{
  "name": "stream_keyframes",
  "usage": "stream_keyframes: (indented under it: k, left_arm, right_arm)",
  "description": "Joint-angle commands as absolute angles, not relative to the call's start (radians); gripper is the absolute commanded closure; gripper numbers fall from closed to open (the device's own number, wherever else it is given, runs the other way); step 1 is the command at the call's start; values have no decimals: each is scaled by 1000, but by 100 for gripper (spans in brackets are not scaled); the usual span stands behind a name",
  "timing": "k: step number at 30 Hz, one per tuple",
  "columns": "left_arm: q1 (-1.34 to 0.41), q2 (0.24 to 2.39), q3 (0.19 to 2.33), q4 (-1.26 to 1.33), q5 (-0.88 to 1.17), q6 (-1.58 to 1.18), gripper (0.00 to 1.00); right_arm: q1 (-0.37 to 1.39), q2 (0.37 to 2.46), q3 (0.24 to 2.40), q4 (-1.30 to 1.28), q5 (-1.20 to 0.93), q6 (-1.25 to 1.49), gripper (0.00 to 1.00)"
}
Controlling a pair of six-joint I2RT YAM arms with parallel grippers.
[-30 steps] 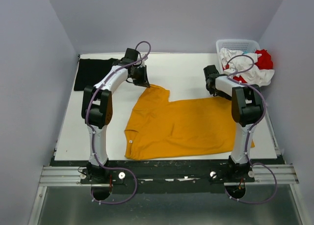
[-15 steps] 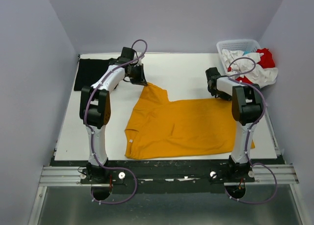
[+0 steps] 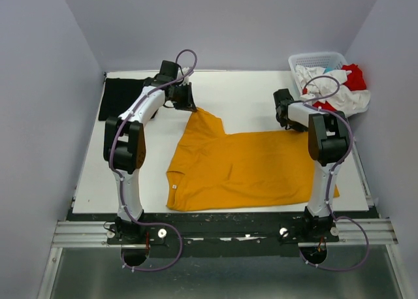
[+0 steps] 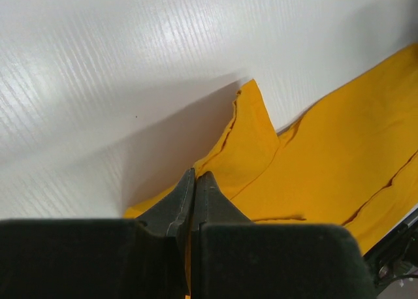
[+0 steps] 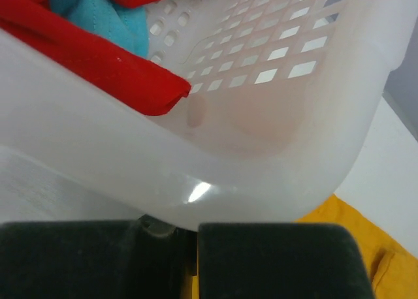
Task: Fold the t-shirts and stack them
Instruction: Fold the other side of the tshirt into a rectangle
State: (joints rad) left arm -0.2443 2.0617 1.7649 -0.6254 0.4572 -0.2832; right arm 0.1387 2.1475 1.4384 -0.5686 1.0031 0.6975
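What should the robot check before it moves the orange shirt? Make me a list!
1. Left claw is shut on the orange shirt at its sleeve: ok.
2. Right claw is shut at the shirt's far right corner: ok.
3. Cloth really caught in the right claw: cannot tell, the pinch is hidden.
4. Rest of the orange shirt lies spread out on the table: ok.
5. Basket is out of the right arm's way: cannot tell, its wall fills the right wrist view.
6. Black shirt is off to the far left, apart from the orange one: ok.
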Motion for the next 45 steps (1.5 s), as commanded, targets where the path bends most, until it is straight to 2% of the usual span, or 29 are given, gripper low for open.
stream_keyframes:
  k: [1,12,21,36,45]
  left_arm:
    - [-291,1949,1701,-587,478,-193,100]
    - [-437,1717,1421,-477,443,-176,100]
    - [-551,1534,1161,-417,329,-253,100]
    - [-636,1241,948,-379,227,-469,100]
    - [-690,1068,846,-473,118,-505,100]
  right_arm:
    - [126,2051,1377,-462,922,675,99]
    - [146,1811,1128,-403,840,670,99]
    - [155,1642,984,-416,819,706,99]
    - [155,1463,916,-524,869,749,99]
    - [155,1408,891,-581,887,791,99]
